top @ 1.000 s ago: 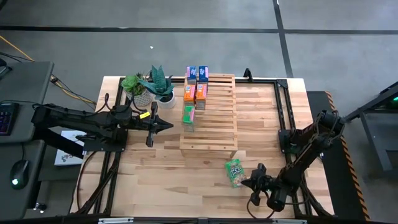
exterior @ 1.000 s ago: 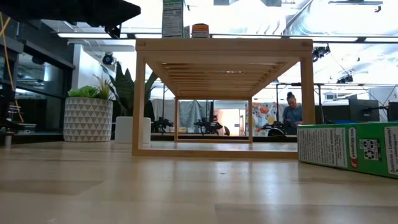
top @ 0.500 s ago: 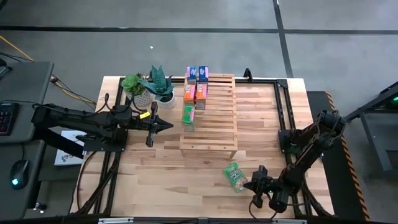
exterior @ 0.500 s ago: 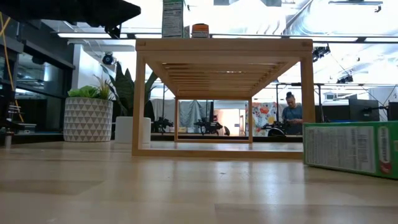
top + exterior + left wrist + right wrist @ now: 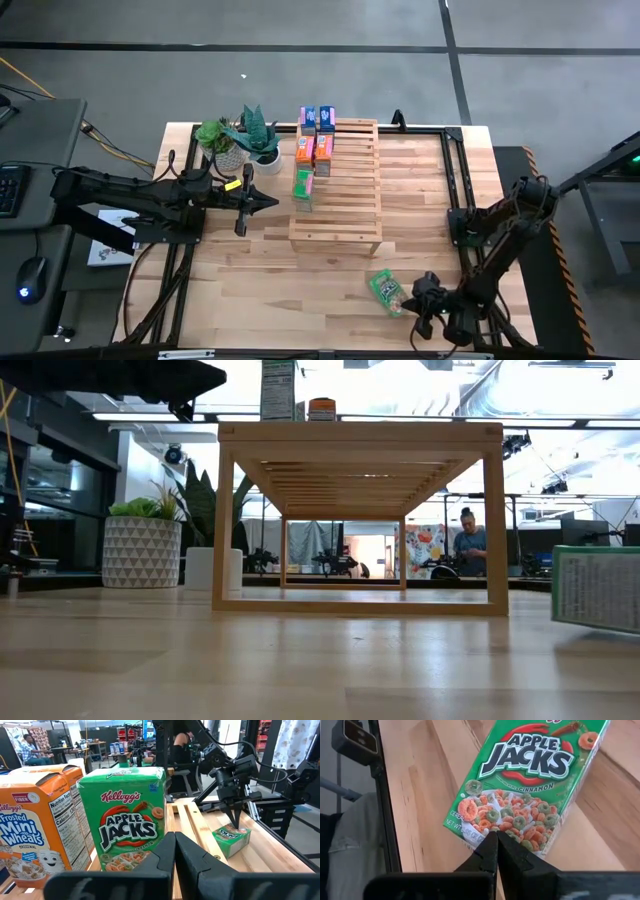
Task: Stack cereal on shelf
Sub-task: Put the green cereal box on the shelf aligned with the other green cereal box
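Note:
The light-wood slatted shelf (image 5: pixel 340 185) stands mid-table on its legs (image 5: pixel 360 520). Upright on its left strip are two blue boxes (image 5: pixel 317 118), two orange ones (image 5: pixel 313 150) and a green one (image 5: pixel 304 184). Another green Apple Jacks box (image 5: pixel 385 290) lies flat on the table near the near edge, also seen in the low view (image 5: pixel 598 588). My right gripper (image 5: pixel 410 300) is shut, with its tips at that box's end. My left gripper (image 5: pixel 270 203) is shut and hovers left of the shelf, facing the standing green box (image 5: pixel 131 815) and an orange box (image 5: pixel 35 825). My right gripper touches the lying green box at the bottom end of its printed face (image 5: pixel 492 827) with its shut fingertips (image 5: pixel 495 842). The fingers come from above, pointing down (image 5: pixel 235 817). The box stays flat on the table.
Two potted plants (image 5: pixel 238 140) stand at the shelf's far left corner, and the white patterned pot (image 5: pixel 142 550) shows in the low view. Black frame rails (image 5: pixel 455 190) run along the table's right side. People sit in the room beyond the table.
My right gripper has moved toward the near edge and slightly to the right, staying shut. The lying green box has slid along the table with it and turned, moving away from the shelf's near right leg. The left arm has kept still.

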### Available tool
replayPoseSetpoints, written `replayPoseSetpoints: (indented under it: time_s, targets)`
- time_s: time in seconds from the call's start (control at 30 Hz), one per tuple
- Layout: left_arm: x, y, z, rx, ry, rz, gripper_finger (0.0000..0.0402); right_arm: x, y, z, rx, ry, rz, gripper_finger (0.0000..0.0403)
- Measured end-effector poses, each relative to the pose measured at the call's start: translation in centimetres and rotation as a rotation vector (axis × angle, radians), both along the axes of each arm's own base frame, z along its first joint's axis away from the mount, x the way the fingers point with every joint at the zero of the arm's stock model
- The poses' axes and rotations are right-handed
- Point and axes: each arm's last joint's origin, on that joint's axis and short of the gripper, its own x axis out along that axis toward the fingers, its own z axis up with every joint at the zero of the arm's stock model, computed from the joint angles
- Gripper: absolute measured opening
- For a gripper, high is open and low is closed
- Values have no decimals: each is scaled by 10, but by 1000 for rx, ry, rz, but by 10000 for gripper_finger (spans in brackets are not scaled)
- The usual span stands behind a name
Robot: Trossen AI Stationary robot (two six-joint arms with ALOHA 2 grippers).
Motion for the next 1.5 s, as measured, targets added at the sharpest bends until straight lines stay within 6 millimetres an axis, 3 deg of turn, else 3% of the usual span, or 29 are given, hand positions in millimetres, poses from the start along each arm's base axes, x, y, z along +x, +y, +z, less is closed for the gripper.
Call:
replayPoseSetpoints:
  time_s: [0.2,0.47,0.83,1.17,1.5]
  targets:
    - [0,0,0,0,0,0,0,-6,-4,2,0,62,-6,0]
    - [0,0,0,0,0,0,0,-17,-23,21,-7,164,-33,0]
    - [0,0,0,0,0,0,0,-10,-22,38,-63,-87,7,0]
    - [2,0,-2,0,11,0,0,-4,-12,13,-78,-57,-24,0]
    - [6,0,-5,1,20,0,0,-5,-7,11,-57,-69,-15,0]
